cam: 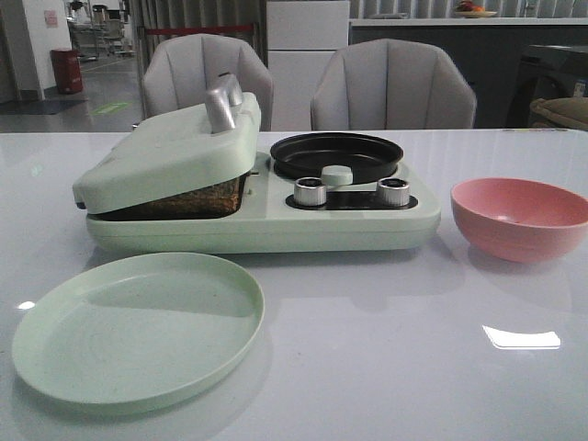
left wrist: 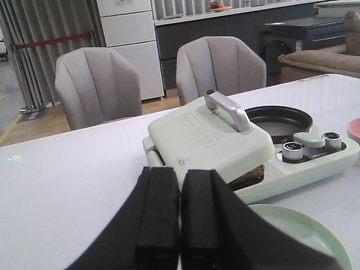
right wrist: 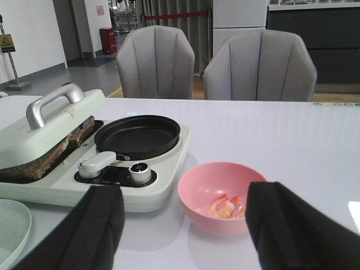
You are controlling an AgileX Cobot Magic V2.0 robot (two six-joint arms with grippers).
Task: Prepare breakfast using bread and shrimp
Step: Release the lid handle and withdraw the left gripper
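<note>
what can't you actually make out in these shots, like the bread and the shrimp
- Bread: in every view the sandwich press lid covers all but a brown edge, so slice count is unclear.
- Shrimp: hidden in the front view by the pink bowl wall; in the right wrist view plainly visible.
- Green plate: partly blocked in the left wrist view by the left tool.

We see only a brown, grainy edge of the bread (cam: 184, 197) under the tilted pale green press lid (cam: 170, 152); how many slices lie there we cannot tell. The pink round bowl (cam: 521, 218) hides its contents in the front view.
</note>
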